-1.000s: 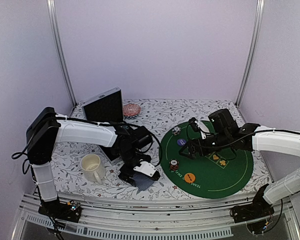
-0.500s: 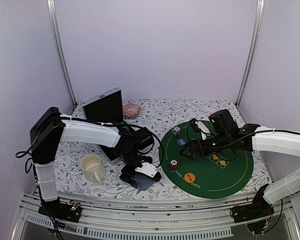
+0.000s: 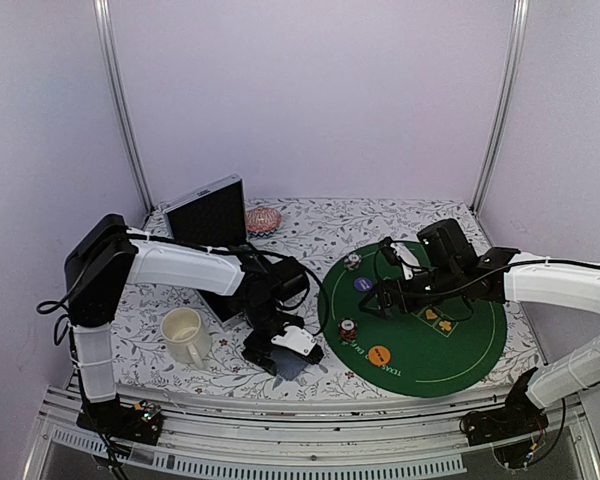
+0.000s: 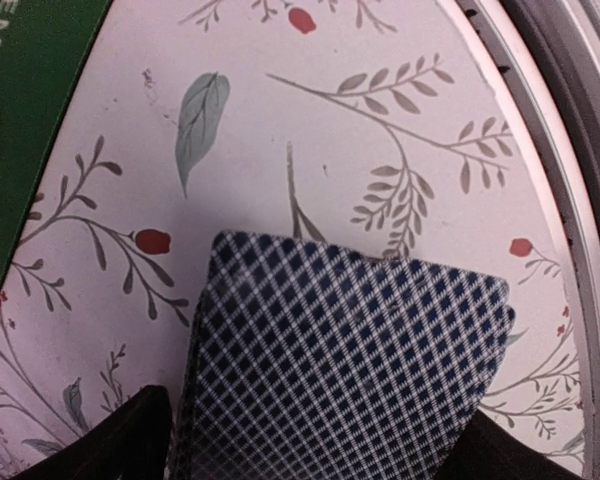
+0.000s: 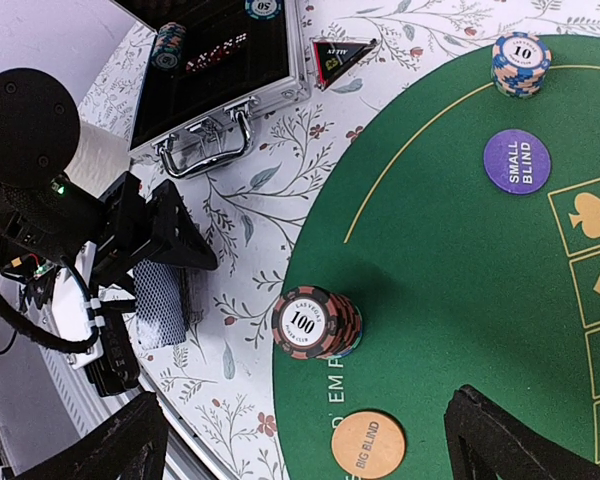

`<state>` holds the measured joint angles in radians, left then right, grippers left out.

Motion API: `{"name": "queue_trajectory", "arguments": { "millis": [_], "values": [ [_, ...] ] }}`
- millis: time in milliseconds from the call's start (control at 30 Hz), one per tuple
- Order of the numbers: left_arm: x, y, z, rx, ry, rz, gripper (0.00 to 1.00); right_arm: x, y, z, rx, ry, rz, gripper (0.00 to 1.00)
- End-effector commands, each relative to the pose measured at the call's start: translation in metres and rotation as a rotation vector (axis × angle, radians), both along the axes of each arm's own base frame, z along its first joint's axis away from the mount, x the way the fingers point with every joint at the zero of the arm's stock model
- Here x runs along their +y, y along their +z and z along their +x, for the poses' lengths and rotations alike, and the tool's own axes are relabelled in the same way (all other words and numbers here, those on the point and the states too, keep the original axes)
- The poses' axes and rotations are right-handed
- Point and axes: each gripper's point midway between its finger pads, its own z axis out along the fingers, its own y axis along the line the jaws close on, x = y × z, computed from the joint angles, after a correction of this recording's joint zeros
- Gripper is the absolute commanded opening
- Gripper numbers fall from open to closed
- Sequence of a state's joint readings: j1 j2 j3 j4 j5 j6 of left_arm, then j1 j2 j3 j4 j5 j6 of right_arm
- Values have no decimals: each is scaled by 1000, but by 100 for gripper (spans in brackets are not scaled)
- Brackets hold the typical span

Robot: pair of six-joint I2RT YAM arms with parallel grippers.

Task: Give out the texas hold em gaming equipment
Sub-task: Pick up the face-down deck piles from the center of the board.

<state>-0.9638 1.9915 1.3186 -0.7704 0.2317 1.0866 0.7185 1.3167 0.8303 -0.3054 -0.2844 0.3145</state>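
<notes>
My left gripper (image 3: 283,352) is closing around a deck of grey-blue-backed playing cards (image 4: 345,350), low over the floral cloth near the table's front edge; its fingers (image 4: 130,445) show at both sides of the deck. The deck also shows in the right wrist view (image 5: 160,303). My right gripper (image 3: 377,298) is open and empty above the green mat (image 3: 460,345). On the mat are a red-black chip stack marked 100 (image 5: 316,322), a pale chip stack marked 10 (image 5: 520,62), a purple small-blind disc (image 5: 517,161) and an orange big-blind disc (image 5: 368,445). A black-red triangle marker (image 5: 338,55) lies by the case.
An open metal case (image 3: 208,212) with chips inside stands at the back left. A cream mug (image 3: 183,333) sits left of my left gripper. A pink striped round object (image 3: 263,219) lies beside the case. The table's metal front rail (image 4: 570,150) is close to the deck.
My left arm has lowered slightly over the deck. The right arm has not moved.
</notes>
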Motion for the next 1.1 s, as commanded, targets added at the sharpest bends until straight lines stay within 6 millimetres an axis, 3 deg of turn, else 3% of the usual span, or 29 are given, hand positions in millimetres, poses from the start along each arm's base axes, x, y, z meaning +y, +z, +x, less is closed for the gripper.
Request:
{"name": "queue_trajectory", "arguments": {
  "millis": [0,200,633,867,1067],
  "values": [
    [8,-7,2,-16,15,20,83,-1,-3,1,9,-8,6,99],
    [8,-5,1,-17,29,18,65,-2,0,2,5,-16,10,99],
    [7,40,8,-81,181,-78,58,-20,13,16,0,-125,45,99],
    [1,101,35,-201,370,-177,58,-22,45,23,-12,-199,140,99],
    [-3,159,40,-201,497,-257,61,14,80,13,12,-66,374,99]
  ]
}}
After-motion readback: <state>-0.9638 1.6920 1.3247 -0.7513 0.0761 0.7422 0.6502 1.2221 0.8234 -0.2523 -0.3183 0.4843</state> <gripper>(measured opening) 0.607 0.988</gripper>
